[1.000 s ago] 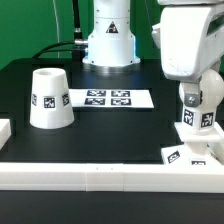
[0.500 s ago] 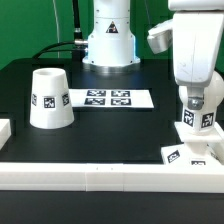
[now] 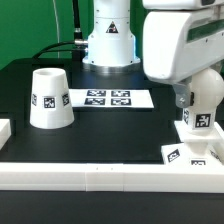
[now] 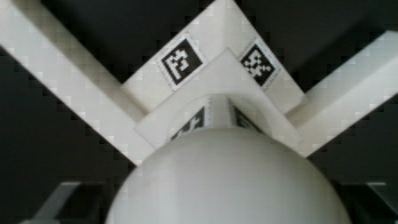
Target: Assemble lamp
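Observation:
The white bulb (image 3: 201, 110) stands upright on the flat square base (image 3: 190, 153) at the exterior view's right. My gripper (image 3: 196, 100) hangs under the big white arm, down over the bulb. A dark finger (image 3: 181, 98) shows beside it. In the wrist view the bulb's round head (image 4: 217, 175) fills the space between my fingers (image 4: 50, 203). The fingers have closed on the bulb. The tagged base (image 4: 214, 62) lies beneath. The tapered shade (image 3: 47, 98) stands mouth up at the exterior view's left, far from the gripper.
The marker board (image 3: 108, 99) lies flat mid-table, behind the shade and bulb. A long white border rail (image 3: 100, 178) runs along the front edge. A short white piece (image 3: 4, 130) sits at the left edge. The robot's pedestal (image 3: 108, 40) stands at the back.
The arm has swung toward the exterior view's left and now covers more of the upper right. The bulb has turned in place; the base and shade have not moved.

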You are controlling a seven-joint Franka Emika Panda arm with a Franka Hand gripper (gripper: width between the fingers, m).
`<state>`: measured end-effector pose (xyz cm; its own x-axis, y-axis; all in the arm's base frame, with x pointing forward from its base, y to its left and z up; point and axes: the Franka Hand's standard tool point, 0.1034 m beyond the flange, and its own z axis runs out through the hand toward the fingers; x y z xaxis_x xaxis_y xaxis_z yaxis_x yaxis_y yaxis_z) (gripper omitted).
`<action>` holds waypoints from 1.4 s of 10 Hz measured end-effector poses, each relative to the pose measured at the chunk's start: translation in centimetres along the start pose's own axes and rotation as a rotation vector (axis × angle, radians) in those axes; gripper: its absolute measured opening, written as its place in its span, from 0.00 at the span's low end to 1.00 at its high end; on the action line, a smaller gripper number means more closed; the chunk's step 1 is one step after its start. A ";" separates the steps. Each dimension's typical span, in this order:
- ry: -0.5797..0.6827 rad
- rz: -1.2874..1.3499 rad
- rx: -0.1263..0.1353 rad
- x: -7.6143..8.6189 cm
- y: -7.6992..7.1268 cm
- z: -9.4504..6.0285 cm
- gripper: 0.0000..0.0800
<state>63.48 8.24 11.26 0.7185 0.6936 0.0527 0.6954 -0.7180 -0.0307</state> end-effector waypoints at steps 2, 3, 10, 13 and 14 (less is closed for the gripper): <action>-0.001 0.199 0.001 0.2 0.0 -0.2 0.72; -0.001 0.299 -0.001 0.2 0.0 -0.2 0.72; 0.025 0.798 -0.027 -0.8 1.3 -0.6 0.73; 0.025 0.793 -0.026 -0.8 1.3 -0.6 0.87; 0.025 0.793 -0.025 -1.0 1.0 -1.4 0.87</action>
<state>63.48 6.73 12.53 0.9986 -0.0263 0.0467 -0.0242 -0.9987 -0.0458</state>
